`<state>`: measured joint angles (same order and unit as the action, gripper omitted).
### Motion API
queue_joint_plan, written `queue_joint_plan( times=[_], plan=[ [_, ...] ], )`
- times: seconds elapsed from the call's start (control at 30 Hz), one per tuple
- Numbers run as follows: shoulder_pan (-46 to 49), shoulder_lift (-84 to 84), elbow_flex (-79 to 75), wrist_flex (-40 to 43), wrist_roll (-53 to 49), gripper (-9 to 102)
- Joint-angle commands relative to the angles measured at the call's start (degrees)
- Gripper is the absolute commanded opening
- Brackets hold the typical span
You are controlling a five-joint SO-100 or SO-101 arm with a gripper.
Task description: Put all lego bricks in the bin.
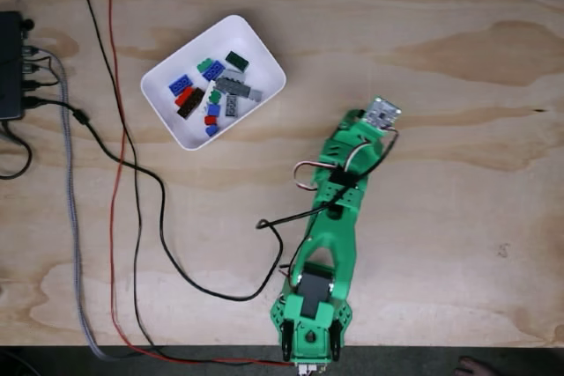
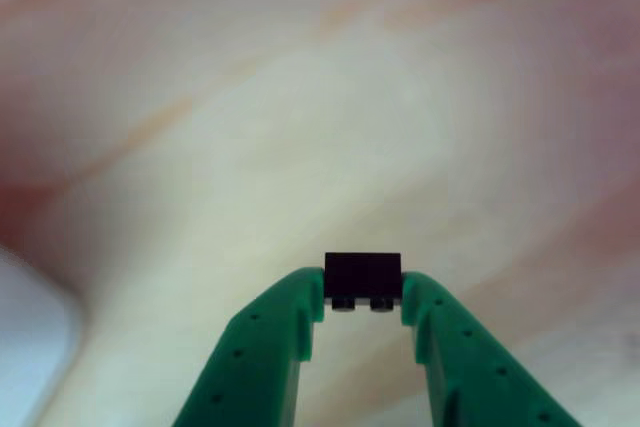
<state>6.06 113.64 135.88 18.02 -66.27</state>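
Fixed view, looking down: plywood table (image 1: 441, 33) with the white bin (image 1: 269, 63) at upper left, sitting at an angle. Bin already holds a heap of lego bricks (image 1: 216, 90): blue, green, red, grey, dark ones, all loose on its floor. No stray bricks visible on the bare wood, so this looks like the tail end of the task. Green arm (image 1: 330, 226) stretches from its base at the bottom edge up toward the middle, wrist end to the right of the bin and well apart from it; jaws themselves can't be made out from here. Black and braided cables (image 1: 115, 173) run to a black box (image 1: 11, 63) at the left edge, a red one from the top edge down to the arm's base, none crossing the bin.

Other view, close behind the gripper (image 2: 363, 292): the two green jaws are closed on a small dark brick (image 2: 362, 274), pinched by its short ends, studs facing down, held level. Grip is right at the tips, so not much margin; a jolt could drop it. Blurred wood grain behind suggests the brick is lifted off the table. A pale rounded edge at lower left is probably the bin (image 2: 30, 347), too blurred to be sure. Likely remaining: carry across to the bin and release.
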Motion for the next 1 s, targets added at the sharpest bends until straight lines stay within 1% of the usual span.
queue_joint_plan(
  times=[0.0, 0.1, 0.23, 0.33, 0.5, 0.57, 0.63, 0.7, 0.73, 0.77, 0.8, 0.83, 0.9, 0.97],
  plan=[
    [-24.17, 14.06, -20.65, 40.43, 10.37, 0],
    [-29.18, -1.93, -35.51, 45.18, 14.59, 0],
    [-31.82, -16.7, -47.37, 43.15, 14.59, 0],
    [-31.38, -20.83, -49.75, 39.29, 13.01, 2],
    [-29.27, -20.04, -47.55, 31.82, 12.66, 15],
    [-28.3, -15.73, -44.47, 27.95, 13.45, 18],
    [-26.72, -7.65, -40.52, 24.61, 15.91, 25],
    [-24.61, 5.54, -33.57, 21.88, 16.08, 25],
    [-23.12, 13.27, -30.41, 22.5, 15.82, 24],
    [-21.97, 21.18, -26.46, 24.17, 13.45, 21],
    [-21.01, 28.74, -21.01, 25.49, 8.44, 18],
    [-19.95, 36.83, -13.45, 25.31, 2.02, 11],
    [-17.93, 48.69, 3.16, 18.72, -8.88, 0],
    [-15.56, 55.63, 20.39, 7.38, -18.19, 0]
  ],
)
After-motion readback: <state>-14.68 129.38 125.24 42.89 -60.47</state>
